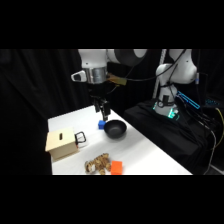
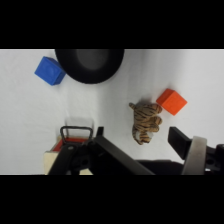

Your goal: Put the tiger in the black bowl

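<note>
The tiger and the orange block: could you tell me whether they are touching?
Cannot tell: in both views the tiger sits right against the orange block, with no plain gap or contact.

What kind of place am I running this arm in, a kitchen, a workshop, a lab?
Most likely a robot lab test cell: black curtains behind a white table, toy props laid out on it (tiger, bowl, blue cube), and cabled equipment at the arm's base.

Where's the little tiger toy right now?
In the side view, the tiger lies at the table's near edge, beside the orange block, apart from the black bowl.
</note>
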You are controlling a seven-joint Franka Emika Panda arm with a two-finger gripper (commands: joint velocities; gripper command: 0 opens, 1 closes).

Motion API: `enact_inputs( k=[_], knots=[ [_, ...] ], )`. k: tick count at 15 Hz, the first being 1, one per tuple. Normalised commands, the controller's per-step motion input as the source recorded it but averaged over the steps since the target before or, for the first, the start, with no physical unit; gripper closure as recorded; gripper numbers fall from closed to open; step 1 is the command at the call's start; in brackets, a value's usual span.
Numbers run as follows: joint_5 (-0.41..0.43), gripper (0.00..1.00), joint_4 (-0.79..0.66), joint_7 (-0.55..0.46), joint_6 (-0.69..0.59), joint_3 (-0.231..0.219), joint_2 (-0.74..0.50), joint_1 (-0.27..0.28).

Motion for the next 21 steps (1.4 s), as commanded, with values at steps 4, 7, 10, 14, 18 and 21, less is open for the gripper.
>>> enact_inputs(
  k=[4, 7, 10, 14, 18, 21],
  knots=[
    [0.004, 0.0, 0.12, 0.04, 0.0, 0.032, 0.11, 0.006],
    [-0.015, 0.0, 0.32, 0.14, 0.02, 0.063, 0.26, 0.06],
    [-0.044, 0.0, 0.45, 0.18, 0.0, 0.063, 0.34, 0.091],
    [-0.083, 0.0, 0.53, 0.17, 0.01, 0.025, 0.41, 0.085],
    [-0.126, 0.0, 0.53, 0.11, 0.12, -0.033, 0.49, 0.055],
    [-0.076, 0.0, 0.49, 0.05, 0.12, -0.061, 0.5, 0.028]
  ],
)
